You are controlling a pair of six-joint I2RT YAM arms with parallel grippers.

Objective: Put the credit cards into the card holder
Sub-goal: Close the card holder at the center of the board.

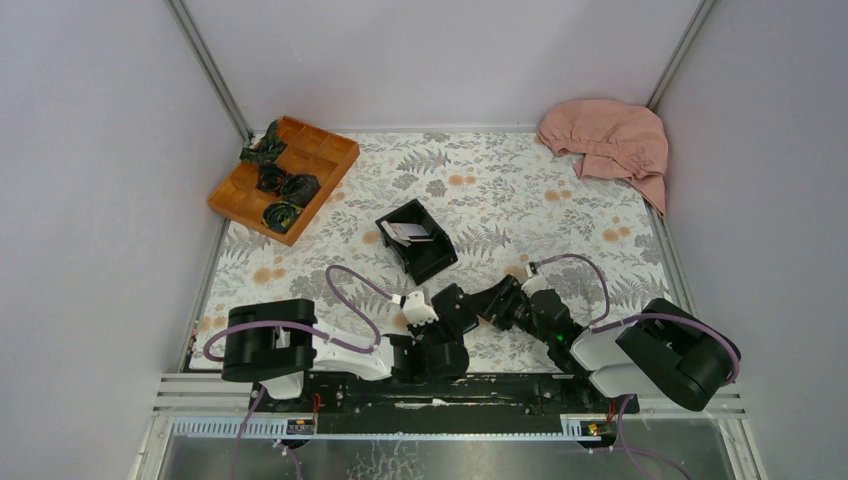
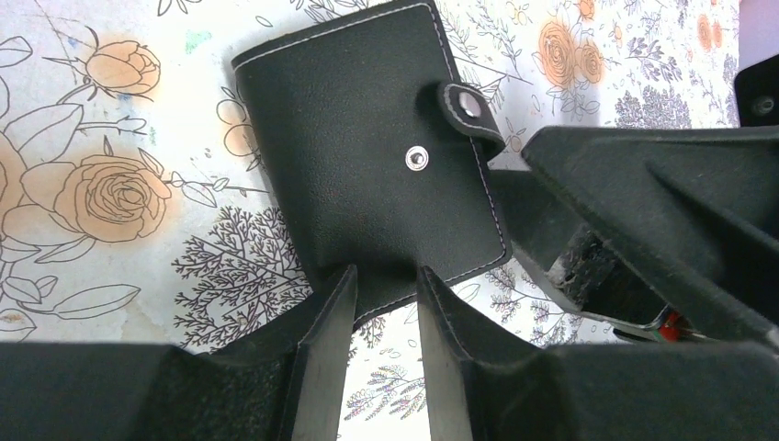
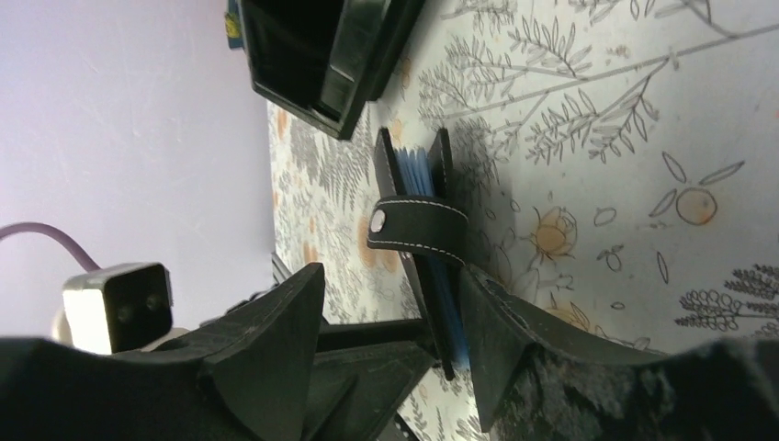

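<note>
The card holder (image 2: 372, 152) is between the fingers of the closing right gripper; low-reaching left gripper (image 2: 384, 303) sits part open beside it.

A robot test cell in a lab, plain lilac wall panels (image 1: 90, 180) boxing in a floral-covered table (image 1: 520, 190), metal rail (image 1: 450, 392) across the near edge carrying two bolted arms, cables running loose
</note>
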